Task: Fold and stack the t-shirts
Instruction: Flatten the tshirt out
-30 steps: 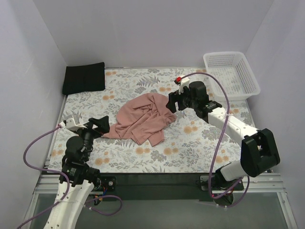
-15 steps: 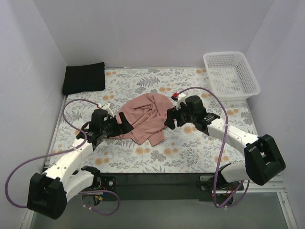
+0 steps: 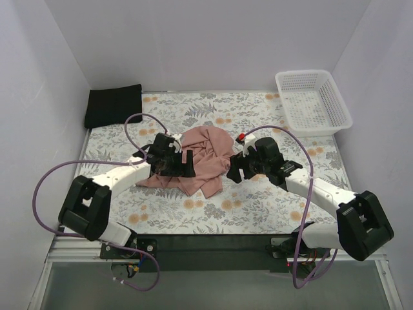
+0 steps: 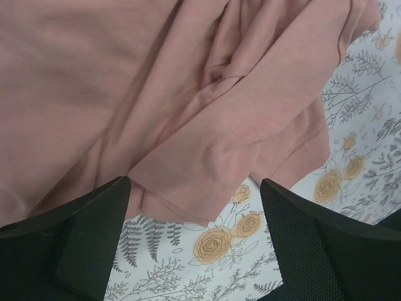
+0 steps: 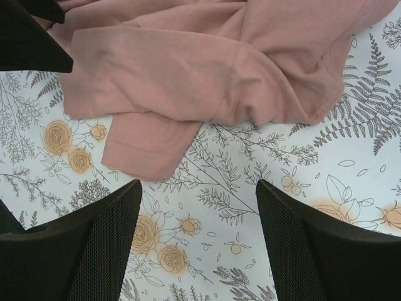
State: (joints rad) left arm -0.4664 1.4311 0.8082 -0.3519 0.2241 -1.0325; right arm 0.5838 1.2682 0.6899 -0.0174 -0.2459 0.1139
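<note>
The dusty pink t-shirt (image 3: 200, 155) lies crumpled in the middle of the floral table cloth; it also shows in the left wrist view (image 4: 156, 94) and in the right wrist view (image 5: 207, 63). The black t-shirt (image 3: 114, 104) lies folded at the far left corner. My left gripper (image 3: 186, 165) is open and empty, low over the pink shirt's left part, with its hem between the fingers (image 4: 75, 244). My right gripper (image 3: 233, 169) is open and empty, just right of the shirt's right edge, above bare cloth (image 5: 207, 213).
A white lattice basket (image 3: 314, 101) stands at the far right corner. The floral table cloth (image 3: 258, 200) covers the table. Grey walls close in the left, back and right sides.
My left arm swung from just left of the pink shirt down and right onto it. My right gripper moved down and towards me along the shirt's right edge.
</note>
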